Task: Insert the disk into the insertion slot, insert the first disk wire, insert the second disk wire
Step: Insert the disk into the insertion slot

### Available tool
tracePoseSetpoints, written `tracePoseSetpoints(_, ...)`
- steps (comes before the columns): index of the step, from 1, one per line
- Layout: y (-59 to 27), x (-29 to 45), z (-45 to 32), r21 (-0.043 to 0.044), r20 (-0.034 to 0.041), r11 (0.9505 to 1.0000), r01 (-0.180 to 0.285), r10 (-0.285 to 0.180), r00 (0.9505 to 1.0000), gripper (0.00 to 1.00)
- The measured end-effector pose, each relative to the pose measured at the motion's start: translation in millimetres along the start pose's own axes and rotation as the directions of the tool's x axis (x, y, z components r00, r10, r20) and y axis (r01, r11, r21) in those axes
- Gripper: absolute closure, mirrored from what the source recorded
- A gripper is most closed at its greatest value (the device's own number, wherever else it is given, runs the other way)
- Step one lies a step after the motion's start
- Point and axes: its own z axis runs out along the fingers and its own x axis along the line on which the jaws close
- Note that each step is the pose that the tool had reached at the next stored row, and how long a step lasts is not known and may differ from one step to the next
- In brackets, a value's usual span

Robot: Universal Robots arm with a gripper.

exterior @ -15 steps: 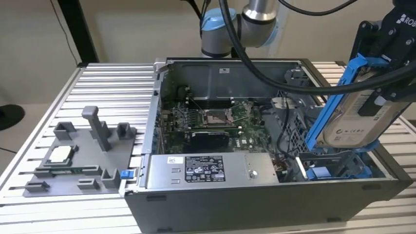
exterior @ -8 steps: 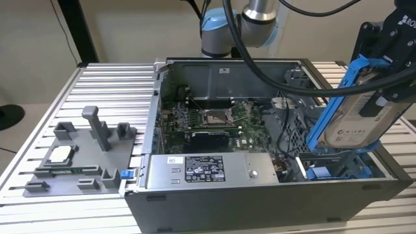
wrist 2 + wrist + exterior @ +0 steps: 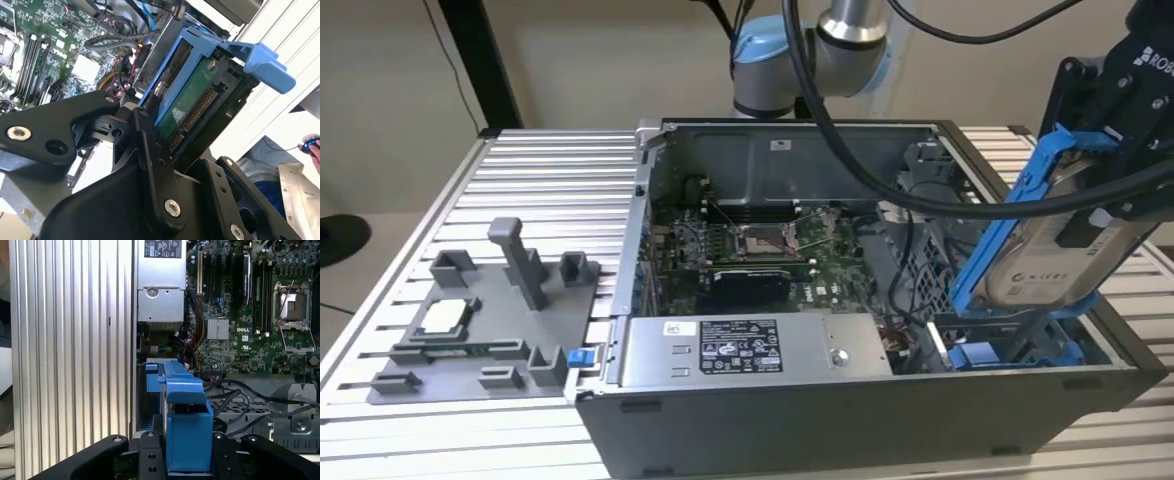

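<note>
Exterior view: the claw (image 3: 1090, 200) is clamped on the disk (image 3: 1034, 265). The disk hangs tilted, its top leaning toward one o'clock and its lower end just above the slot (image 3: 987, 355) in the case's (image 3: 854, 420) four o'clock corner. By my judgement the first step is under way. The disk is not yet seated, and both wires are left to do.

A robotics lab bench, by the look of it; a ribbed aluminium table (image 3: 547, 160) carries an open computer case (image 3: 854, 420) with its motherboard (image 3: 761, 250) bare; a robot arm's base (image 3: 781, 60) stands at the table's far edge; a grey fixture plate (image 3: 480, 330) with pegs and slots lies by the edge on the exterior view's left; the gripper (image 3: 186, 460) clamps the disk (image 3: 1047, 255) over the case; a plain beige wall (image 3: 587, 60) stands behind.
</note>
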Motion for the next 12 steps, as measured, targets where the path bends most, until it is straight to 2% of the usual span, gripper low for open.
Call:
tracePoseSetpoints(7,-1.0,0.0,7.5,-0.0004,0.0204,1.0000,0.001,-0.001,0.9998,1.00)
tracePoseSetpoints(12,-1.3,0.0,8.2,-0.0004,0.0210,1.0000,0.001,-0.001,0.9998,1.00)
